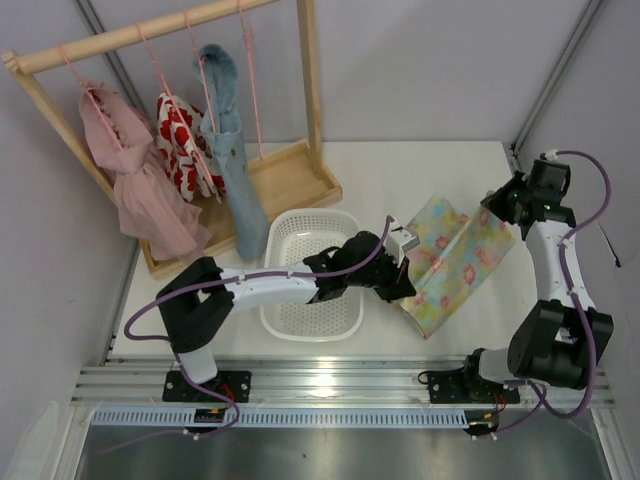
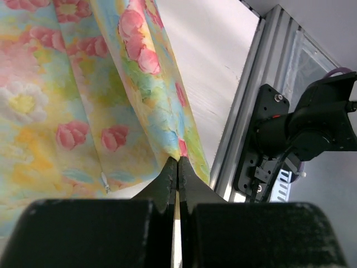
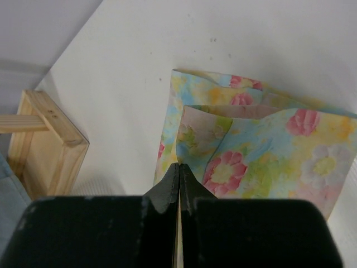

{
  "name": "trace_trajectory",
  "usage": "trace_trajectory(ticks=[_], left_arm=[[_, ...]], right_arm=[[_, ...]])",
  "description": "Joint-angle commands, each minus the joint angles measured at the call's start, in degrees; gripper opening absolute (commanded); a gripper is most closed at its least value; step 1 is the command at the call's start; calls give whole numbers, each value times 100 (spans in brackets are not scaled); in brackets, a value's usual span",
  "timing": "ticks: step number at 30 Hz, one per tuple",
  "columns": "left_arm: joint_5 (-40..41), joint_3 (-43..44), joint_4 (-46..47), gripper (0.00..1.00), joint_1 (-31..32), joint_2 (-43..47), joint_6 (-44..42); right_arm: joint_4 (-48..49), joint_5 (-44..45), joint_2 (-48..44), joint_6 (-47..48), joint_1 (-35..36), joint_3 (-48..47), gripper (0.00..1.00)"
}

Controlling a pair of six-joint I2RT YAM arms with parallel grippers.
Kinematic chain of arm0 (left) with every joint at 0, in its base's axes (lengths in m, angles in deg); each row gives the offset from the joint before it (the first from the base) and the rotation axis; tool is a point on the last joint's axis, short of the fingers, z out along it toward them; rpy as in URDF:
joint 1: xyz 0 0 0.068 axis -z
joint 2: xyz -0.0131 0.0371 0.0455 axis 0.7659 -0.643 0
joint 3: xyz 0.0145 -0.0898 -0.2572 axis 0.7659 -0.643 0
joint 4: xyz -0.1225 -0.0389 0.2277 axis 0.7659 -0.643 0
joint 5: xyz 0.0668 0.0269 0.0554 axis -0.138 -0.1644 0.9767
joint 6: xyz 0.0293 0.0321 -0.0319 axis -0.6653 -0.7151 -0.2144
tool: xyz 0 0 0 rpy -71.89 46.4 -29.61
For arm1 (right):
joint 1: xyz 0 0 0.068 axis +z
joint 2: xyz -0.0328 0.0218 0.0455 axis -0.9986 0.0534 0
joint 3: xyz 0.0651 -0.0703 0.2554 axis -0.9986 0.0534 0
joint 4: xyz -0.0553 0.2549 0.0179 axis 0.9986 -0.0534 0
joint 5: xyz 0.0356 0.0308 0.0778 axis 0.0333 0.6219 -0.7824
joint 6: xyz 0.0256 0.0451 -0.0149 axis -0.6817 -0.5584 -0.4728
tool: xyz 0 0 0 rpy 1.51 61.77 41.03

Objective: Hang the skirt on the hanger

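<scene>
The skirt, pale yellow and turquoise with pink flowers, lies on the white table right of the basket, one fold raised like a tent. My left gripper is shut at its near left edge; in the left wrist view the cloth draws into the closed tips. My right gripper is shut at the far right corner; in the right wrist view the upper layer of the skirt runs down to the tips. An empty pink wire hanger hangs edge-on at the rack's right end.
A white slatted basket stands under the left arm. The wooden rack at the back left carries a pink garment, a red-and-white one and a denim one. Its base shows in the right wrist view.
</scene>
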Motion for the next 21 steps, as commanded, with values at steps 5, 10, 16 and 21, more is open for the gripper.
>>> trace_trajectory(ticks=[5,10,16,21], left_arm=[[224,205,-413,0,-387,-8,74],[198,345,-597,0,-555,-105,-13],[286,398,-615,0,-704,-193,4],[400,398,-606,0,-784,-289,-31]], right_arm=[[1112,-248,1005,210,314,-786,0],[1165,-398,1691,105,428,-1314,0],[1394,-636,1990,43,463,-1437,0],[1376,-654,2438,140,639,-1806,0]])
